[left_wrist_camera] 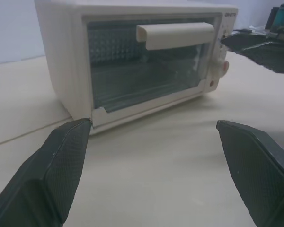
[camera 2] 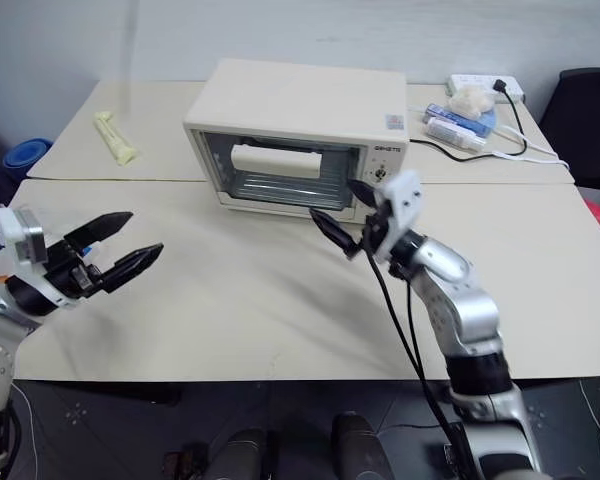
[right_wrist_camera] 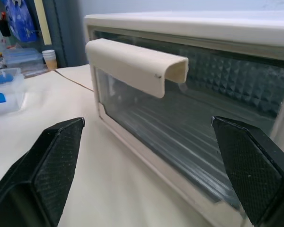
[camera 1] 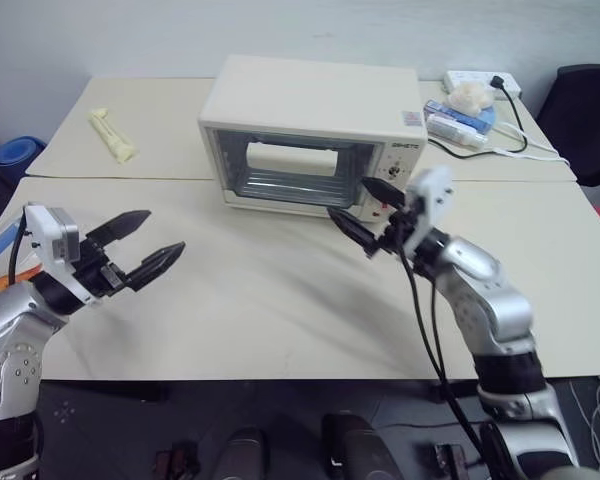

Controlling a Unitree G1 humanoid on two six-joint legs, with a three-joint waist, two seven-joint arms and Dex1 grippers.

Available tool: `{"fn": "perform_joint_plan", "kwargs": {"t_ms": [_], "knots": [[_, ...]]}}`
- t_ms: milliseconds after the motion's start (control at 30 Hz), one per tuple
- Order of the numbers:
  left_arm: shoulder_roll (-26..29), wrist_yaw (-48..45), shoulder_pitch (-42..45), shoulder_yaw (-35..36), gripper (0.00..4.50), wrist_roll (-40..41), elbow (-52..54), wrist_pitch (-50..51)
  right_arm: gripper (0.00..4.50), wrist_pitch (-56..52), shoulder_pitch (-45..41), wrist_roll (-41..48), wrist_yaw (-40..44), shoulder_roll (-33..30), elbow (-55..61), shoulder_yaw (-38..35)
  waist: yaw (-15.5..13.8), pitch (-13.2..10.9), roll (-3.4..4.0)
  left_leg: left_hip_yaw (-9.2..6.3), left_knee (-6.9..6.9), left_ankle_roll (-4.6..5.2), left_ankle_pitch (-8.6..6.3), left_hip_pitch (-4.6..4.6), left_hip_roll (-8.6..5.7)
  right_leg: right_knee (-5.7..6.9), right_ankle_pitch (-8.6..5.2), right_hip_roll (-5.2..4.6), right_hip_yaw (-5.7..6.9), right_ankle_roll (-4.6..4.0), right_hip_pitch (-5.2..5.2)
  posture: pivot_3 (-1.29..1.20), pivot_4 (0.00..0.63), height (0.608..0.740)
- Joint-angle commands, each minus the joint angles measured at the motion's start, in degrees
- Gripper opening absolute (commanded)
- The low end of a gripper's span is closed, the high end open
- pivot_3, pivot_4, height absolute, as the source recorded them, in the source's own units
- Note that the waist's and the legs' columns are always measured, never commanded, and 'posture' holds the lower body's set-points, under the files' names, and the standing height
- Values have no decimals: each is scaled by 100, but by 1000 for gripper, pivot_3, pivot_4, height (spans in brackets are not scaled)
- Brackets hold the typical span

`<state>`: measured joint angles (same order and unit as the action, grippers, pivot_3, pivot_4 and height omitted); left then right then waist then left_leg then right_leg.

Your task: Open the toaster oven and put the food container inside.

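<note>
Nothing of the job looks done yet. The toaster oven (camera 1: pixel 315 130) sits on the bench (camera 1: pixel 280 300) with its glass door shut and the cream bar handle (right_wrist_camera: pixel 137 64) untouched. The right end effector (camera 1: pixel 365 215) hangs just in front of the oven's lower right corner, near the knobs, its two black fingers spread wide and holding nothing; the handle lies up and off to its left, close but not touched. The left end effector (camera 1: pixel 140 250) hovers well back from the oven over bare bench, fingers likewise spread wide and empty.

The food container (camera 1: pixel 458 125), as far as I can make out, is the clear box with blue strips beside the left arm, in front and to the left of the oven; it is small at this range.

Everything remains, by my reckoning: grip the handle, pull the door down, fetch the container, set it inside.
</note>
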<state>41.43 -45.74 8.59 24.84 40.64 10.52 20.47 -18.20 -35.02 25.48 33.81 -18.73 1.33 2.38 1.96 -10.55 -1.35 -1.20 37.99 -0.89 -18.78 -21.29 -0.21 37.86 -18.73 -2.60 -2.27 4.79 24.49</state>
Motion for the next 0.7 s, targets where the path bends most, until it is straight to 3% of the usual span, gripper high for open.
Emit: {"fn": "perform_joint_plan", "kwargs": {"t_ms": [33,267,500,700], "knots": [[-108,106,-59,-4,4500,-67,192,-63,4469,193,-295,-59,159,181,-99,52,5,0,1,1,-4,-2,1,-1,0,0,0,0,0,0,2,0,150,740],[-271,251,-186,-49,4500,-159,263,-11,4469,110,-465,-76,566,412,38,286,3,0,0,3,0,-22,11,-10,0,-4,0,-3,-2,0,5,0,150,740],[-137,118,107,75,4500,118,65,247,4469,151,352,-189,1178,2,855,639,5,0,0,2,-2,-13,6,-10,1,-3,0,-2,0,0,8,0,150,740],[93,-389,1093,-42,3037,224,-723,351,4500,502,839,-541,1397,-151,844,858,-7,0,0,3,2,-7,3,-8,0,-1,0,0,-1,0,5,0,150,740]]}}
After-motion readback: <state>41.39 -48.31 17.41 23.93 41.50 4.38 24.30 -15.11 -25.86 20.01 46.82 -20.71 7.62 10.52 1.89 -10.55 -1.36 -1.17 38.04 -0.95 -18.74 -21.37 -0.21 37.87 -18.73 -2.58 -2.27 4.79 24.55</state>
